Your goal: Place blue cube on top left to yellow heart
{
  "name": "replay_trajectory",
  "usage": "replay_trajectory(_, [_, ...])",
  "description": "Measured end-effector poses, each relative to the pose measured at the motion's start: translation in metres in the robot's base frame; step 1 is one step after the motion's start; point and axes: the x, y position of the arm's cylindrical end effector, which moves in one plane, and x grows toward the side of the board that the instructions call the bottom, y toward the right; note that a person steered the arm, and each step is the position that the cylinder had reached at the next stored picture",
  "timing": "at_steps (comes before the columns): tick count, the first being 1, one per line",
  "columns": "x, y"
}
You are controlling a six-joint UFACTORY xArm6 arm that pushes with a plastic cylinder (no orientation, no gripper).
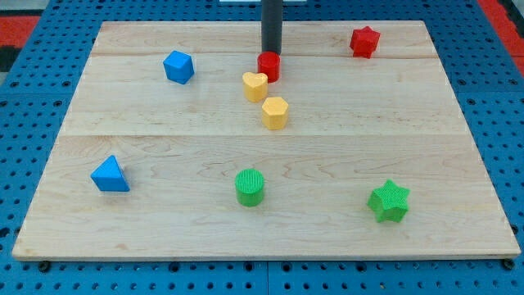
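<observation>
The blue cube (178, 66) sits on the wooden board (409, 139) at the upper left. The yellow heart (255, 85) lies near the top middle, well to the cube's right and slightly lower. My tip (270, 52) stands at the view's top middle, just behind a red cylinder (268, 66) that touches the heart's upper right. The tip is far to the right of the blue cube.
A yellow hexagon-like block (275, 112) lies just below and right of the heart. A red star-like block (364, 41) is at the top right. A blue triangle (109, 174) is at the lower left, a green cylinder (250, 187) at the bottom middle, a green star (389, 201) at the bottom right.
</observation>
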Motion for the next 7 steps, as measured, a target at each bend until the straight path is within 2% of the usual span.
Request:
replay_trajectory(2, [0.013, 0.010])
replay_trajectory(3, [-0.017, -0.017])
replay_trajectory(4, [-0.065, -0.077])
replay_trajectory(5, [-0.085, -0.117])
replay_trajectory(7, [-0.086, -0.163])
